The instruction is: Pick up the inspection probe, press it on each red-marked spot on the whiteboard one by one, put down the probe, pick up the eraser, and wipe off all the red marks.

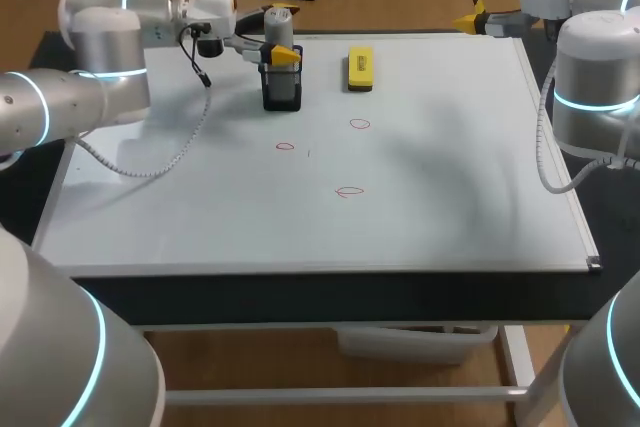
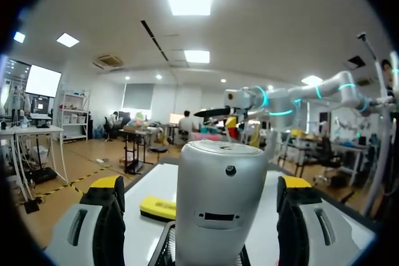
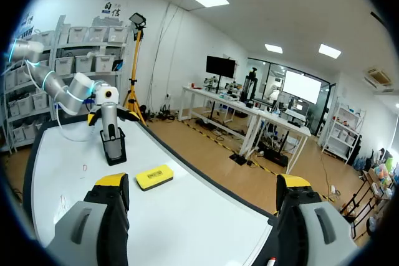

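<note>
Left fingers (image 2: 107,216) stand open either side of the probe (image 2: 218,204).

The left arm (image 1: 100,67) was stretched from the left side toward the far middle of the scene, almost level, with the wrist (image 1: 205,12) turned so that the fingers pointed to the right. The left gripper (image 1: 281,50) was held low at the far side, and its two yellow-tipped fingers (image 2: 107,213) stood wide apart. The right arm (image 1: 595,57) was folded at the far right, with one link standing upright. The right gripper (image 3: 201,186) was at the far right corner, pointing about level toward the left side, and its fingers (image 3: 107,216) were spread wide too.
</note>
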Robot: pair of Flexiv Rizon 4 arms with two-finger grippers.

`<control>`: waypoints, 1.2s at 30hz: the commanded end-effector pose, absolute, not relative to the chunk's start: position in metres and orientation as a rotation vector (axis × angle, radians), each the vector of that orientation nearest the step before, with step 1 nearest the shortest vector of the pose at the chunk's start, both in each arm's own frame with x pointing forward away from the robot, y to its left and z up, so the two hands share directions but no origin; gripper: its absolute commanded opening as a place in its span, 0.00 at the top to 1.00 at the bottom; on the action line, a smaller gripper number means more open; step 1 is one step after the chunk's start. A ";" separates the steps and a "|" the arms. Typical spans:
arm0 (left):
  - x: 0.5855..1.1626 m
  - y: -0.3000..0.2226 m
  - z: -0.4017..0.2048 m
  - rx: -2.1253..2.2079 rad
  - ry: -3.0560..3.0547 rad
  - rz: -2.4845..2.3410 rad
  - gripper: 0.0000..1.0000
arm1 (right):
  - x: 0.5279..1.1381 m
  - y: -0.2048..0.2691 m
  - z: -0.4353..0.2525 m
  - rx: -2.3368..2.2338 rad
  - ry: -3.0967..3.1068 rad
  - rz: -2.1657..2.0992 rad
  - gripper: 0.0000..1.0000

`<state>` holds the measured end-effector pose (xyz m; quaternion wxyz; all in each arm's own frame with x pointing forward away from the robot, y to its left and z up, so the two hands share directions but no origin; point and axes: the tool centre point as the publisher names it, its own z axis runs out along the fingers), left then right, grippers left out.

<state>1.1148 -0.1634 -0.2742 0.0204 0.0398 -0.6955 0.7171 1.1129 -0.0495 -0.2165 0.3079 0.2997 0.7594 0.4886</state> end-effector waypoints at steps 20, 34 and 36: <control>1.105 -0.159 -0.276 0.073 -2.160 2.179 1.00 | 1.113 -0.050 -0.216 0.793 2.011 1.290 0.00; 1.101 -0.156 -0.257 0.048 -2.181 2.214 1.00 | 1.113 -0.050 -0.216 0.793 2.011 1.290 0.00; 1.100 -0.156 -0.254 0.041 -2.177 2.218 1.00 | 1.113 -0.050 -0.216 0.793 2.011 1.290 0.00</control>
